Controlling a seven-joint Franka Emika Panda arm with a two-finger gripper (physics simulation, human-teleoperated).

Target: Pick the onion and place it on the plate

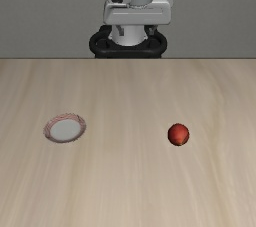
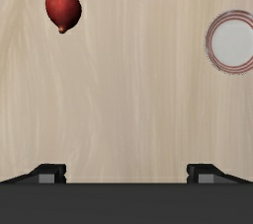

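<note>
- In the exterior view, you had the arm (image 1: 138, 6) folded up over its dark base (image 1: 128, 43) at the far edge of the table (image 1: 120, 186). Its white links were bunched together above the base, and no part of it reached out over the pale wood.
- In that same view, the onion (image 1: 178, 135) lay on the bare table toward the exterior view's right. It was small, round and reddish-brown, with a darker underside.
- The plate (image 1: 65, 128) sat toward the exterior view's left, about level with the onion and well apart from it. It was a round dish with a pale grey middle and a thin reddish rim.
- In the wrist view, your gripper (image 2: 129, 174) looked straight down at the wood grain from well above the table. Its two dark fingertips (image 2: 49, 172) stood wide apart with only bare table between them, so the hand was open and held nothing.
- The onion (image 2: 63, 8) appeared there ahead of the fingers, on the side of one fingertip. It was deep red and slightly egg-shaped, with a small nub at one end and a soft sheen.
- The plate (image 2: 235, 41) lay off beyond the other fingertip, its concentric red rings circling a pale centre. The onion was not on it and rested on the wood well clear of the rim.
</note>
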